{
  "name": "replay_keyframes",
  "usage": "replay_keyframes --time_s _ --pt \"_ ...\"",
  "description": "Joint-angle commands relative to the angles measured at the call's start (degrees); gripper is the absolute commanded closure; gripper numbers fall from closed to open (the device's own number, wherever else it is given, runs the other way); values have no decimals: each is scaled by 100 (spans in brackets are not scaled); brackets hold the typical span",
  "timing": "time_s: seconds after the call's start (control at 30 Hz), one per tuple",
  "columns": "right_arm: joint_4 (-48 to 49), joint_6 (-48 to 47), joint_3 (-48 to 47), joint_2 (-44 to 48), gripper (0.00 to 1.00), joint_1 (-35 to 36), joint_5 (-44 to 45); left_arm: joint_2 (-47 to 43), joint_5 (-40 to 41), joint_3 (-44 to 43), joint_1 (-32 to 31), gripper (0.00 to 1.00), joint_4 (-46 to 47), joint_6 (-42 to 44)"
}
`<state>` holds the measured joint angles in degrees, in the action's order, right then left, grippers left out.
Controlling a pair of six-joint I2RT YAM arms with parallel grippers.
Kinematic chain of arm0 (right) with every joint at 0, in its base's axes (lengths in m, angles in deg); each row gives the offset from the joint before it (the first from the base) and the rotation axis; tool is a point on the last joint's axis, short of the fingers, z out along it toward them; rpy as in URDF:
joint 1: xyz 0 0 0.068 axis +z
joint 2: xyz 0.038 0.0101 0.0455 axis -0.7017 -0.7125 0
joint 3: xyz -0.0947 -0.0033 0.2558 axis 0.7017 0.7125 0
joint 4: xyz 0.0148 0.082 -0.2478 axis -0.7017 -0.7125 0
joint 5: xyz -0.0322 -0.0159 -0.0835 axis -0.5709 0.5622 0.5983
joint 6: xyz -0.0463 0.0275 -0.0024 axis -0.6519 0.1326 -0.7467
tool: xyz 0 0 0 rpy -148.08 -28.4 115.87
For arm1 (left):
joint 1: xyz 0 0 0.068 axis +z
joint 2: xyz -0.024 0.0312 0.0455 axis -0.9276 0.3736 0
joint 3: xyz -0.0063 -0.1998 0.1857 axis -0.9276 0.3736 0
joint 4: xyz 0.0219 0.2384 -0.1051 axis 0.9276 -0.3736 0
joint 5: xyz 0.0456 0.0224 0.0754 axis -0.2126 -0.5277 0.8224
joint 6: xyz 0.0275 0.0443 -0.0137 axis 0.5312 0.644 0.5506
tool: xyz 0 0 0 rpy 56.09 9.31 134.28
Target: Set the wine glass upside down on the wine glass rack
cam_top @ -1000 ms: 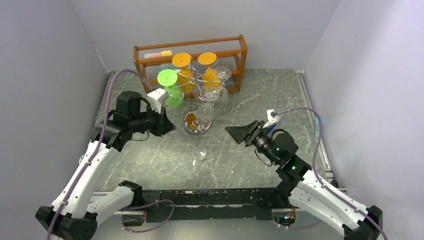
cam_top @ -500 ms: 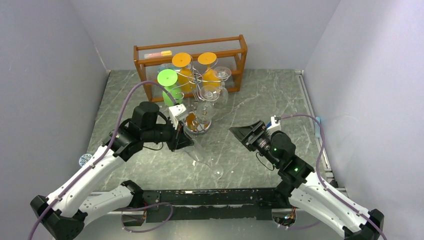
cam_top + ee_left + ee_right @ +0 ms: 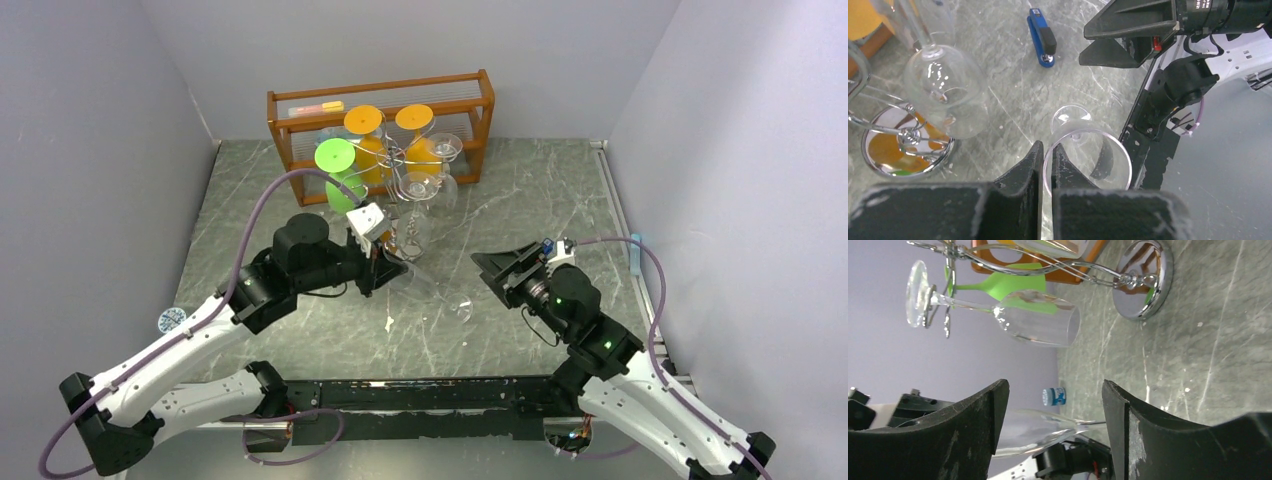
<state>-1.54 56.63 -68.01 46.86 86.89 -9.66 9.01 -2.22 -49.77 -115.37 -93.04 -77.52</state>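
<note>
A clear wine glass [image 3: 428, 290] is held tilted above the table, its foot pointing toward the right arm. My left gripper [image 3: 388, 268] is shut on its rim, one finger inside the bowl and one outside, as the left wrist view shows on the wine glass [image 3: 1090, 156] and left gripper [image 3: 1047, 148]. My right gripper [image 3: 497, 268] stands open just beyond the foot. In the right wrist view the wine glass [image 3: 1040, 430] lies between and beyond the open right gripper [image 3: 1055, 390]. The silver wine glass rack [image 3: 398, 170] stands behind, its round base [image 3: 903, 147] beside the held glass.
Green [image 3: 336, 158], orange [image 3: 364, 124] and clear glasses [image 3: 420, 190] hang on the rack. An orange-brown wooden shelf [image 3: 470, 100] stands behind it. A blue stapler [image 3: 1042, 37] lies near the right arm. A small blue-white round thing [image 3: 171, 320] sits at the left edge.
The left arm, already shut on the glass's rim, carried it right toward the right arm. The right gripper shifted slightly and opened wider.
</note>
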Motion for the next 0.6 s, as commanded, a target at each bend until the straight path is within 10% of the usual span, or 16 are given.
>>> replay_keyframes --time_s 0.0,0.57 --pt "-263 680 -70 209 29 -28 -9 -126 645 288 -372 95 1134 75" --pt "-1052 1990 126 70 33 -31 -74 291 3708 925 -2229 95 3069 1090"
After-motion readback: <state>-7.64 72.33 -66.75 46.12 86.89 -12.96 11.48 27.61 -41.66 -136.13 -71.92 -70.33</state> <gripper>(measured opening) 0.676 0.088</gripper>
